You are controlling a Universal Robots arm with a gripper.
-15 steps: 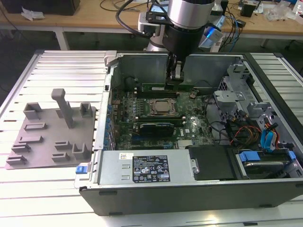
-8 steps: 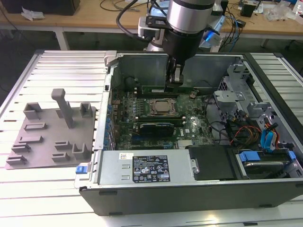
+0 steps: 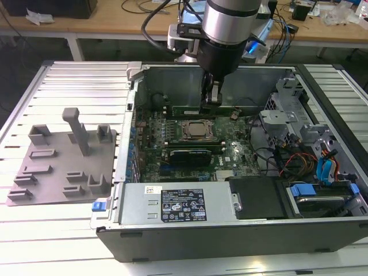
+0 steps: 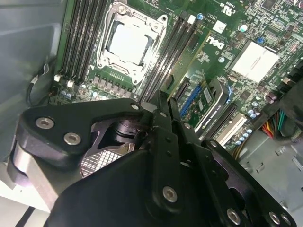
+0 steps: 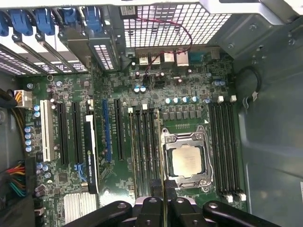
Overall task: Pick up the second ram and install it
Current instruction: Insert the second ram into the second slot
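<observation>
So the open PC case [image 3: 230, 230] is lying on its side on a bench [image 3: 75, 86] topped with ribbed aluminium slats, and the arm is reaching straight down into it. In the exterior view the hand [image 3: 210, 99] sits low over the motherboard [image 3: 190, 144], close to the CPU socket [image 3: 198, 130], right at a long green stick held on edge there. That stick looks like the second ram [image 3: 198, 108], held over the slot row on the near side of the socket. In the second wrist view the fingers [image 4: 163, 123] are pressed close together, with a thin edge between the tips, so it reads as pinching the ram, though the contact itself is mostly hidden by the hand's own black linkage.

On the exterior view's left there's a grey printed fixture tray [image 3: 63, 167] with little pockets and an upright post, flat on the slats. Behind the bench is a wooden worktable [image 3: 86, 26] with cables and clutter on it. Inside the case, the power supply [image 3: 172, 204] runs along the near wall and drive cages with blue tabs [image 3: 322, 172] sit toward the exterior view's right.
</observation>
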